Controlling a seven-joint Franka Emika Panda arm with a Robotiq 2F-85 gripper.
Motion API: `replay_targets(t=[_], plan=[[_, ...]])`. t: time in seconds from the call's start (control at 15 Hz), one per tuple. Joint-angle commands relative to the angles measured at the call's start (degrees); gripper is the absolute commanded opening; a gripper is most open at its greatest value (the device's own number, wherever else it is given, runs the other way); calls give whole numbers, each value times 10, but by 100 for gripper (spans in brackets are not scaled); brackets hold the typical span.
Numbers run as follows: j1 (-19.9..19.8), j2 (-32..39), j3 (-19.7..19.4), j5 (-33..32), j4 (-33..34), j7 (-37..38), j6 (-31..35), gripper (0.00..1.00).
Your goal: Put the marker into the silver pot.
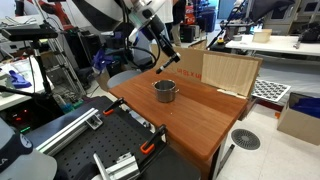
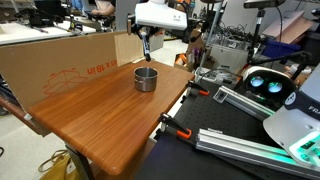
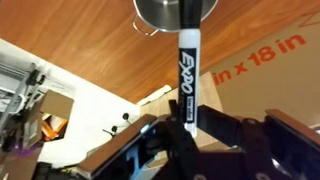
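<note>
Gripper point(image 3: 188, 135) clamps marker point(image 3: 188, 75) above silver pot point(image 3: 158, 12); cardboard panels point(image 1: 230, 70) flank wooden table point(image 1: 190, 118).

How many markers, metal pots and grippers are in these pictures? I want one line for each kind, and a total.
marker: 1
silver pot: 1
gripper: 1
Total: 3

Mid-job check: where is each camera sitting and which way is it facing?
Exterior view: off a table corner, looking across the wooden table at the silver pot, cardboard panel behind; arm and gripper show above it.
Exterior view: off another table edge, looking down at the pot; arm shows.
Wrist view: on the wrist, looking along the fingers and held marker toward the pot.
Shared: all three show pot, table, cardboard.
</note>
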Motion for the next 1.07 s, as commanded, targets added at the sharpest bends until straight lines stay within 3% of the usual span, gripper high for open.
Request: replay_targets(t=[0.0, 0.33, 0.87, 0.93, 1.0], plan=[[8, 10, 0, -103, 5, 114, -18, 6], [22, 45, 10, -155, 9, 190, -69, 6], [61, 130, 22, -180, 41, 235, -141, 6], [-3, 132, 94, -186, 45, 233, -162, 6], [-7, 139, 104, -182, 48, 228, -171, 49]])
